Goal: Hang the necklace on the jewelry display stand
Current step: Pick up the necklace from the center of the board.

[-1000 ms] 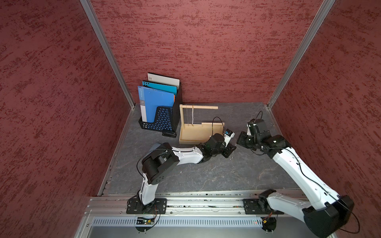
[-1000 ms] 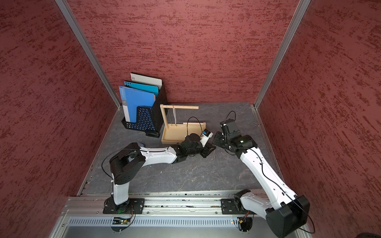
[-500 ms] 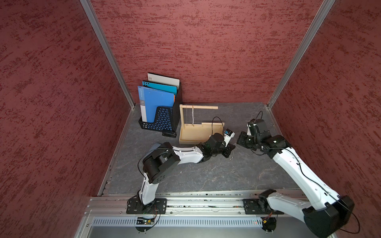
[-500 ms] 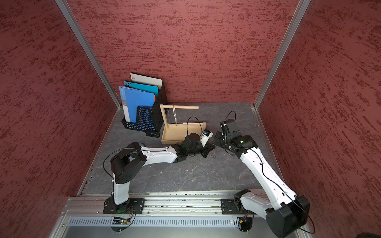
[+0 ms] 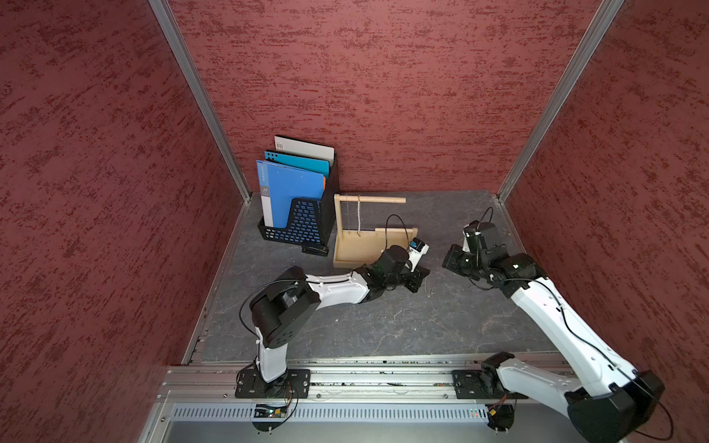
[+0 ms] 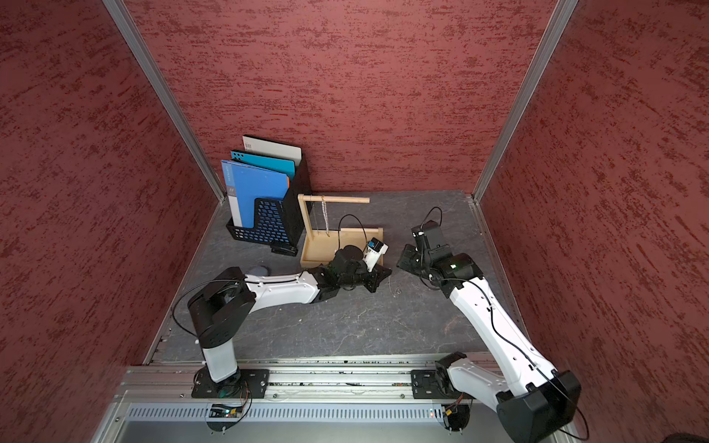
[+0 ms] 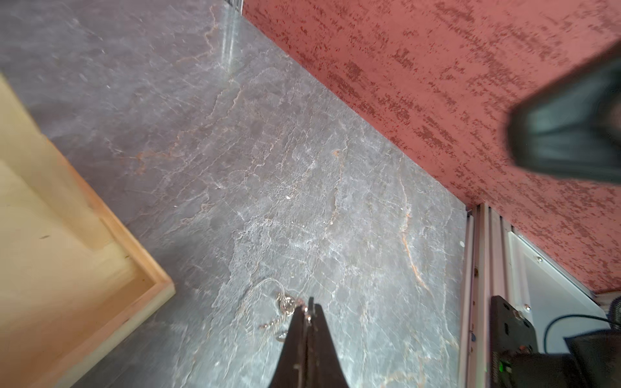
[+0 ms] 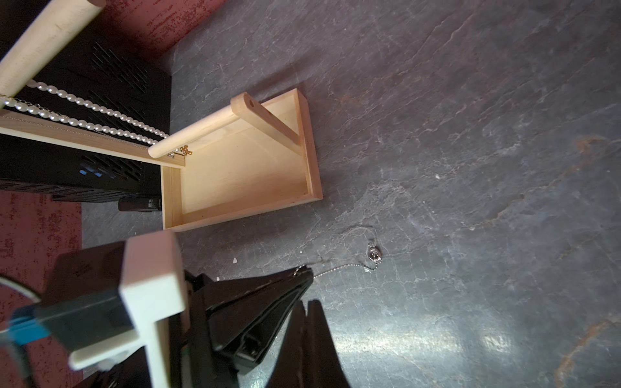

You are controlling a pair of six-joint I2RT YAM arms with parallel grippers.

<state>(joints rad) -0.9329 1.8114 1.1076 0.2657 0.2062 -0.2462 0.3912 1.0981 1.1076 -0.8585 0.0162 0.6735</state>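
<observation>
necklace, a thin silver chain with a small pendant, hangs from the left gripper over the grey table, just off a corner of the wooden stand and not touching it. left gripper is well above the table with its jaws pinched together on one end of the chain. in the right wrist view the chain runs straight out from its tips towards the pendant, so the grasp looks made, and the chain is already lifted. right gripper hangs just beside it, jaws pressed together with nothing between them. on the stand, the long arm already carries a pearl strand and a finer chain, while the short arm is bare. by my reading the job is under way: spreading the chain's loop, carrying it over an arm and letting go all remain. a black file rack stands close beside the stand.
</observation>
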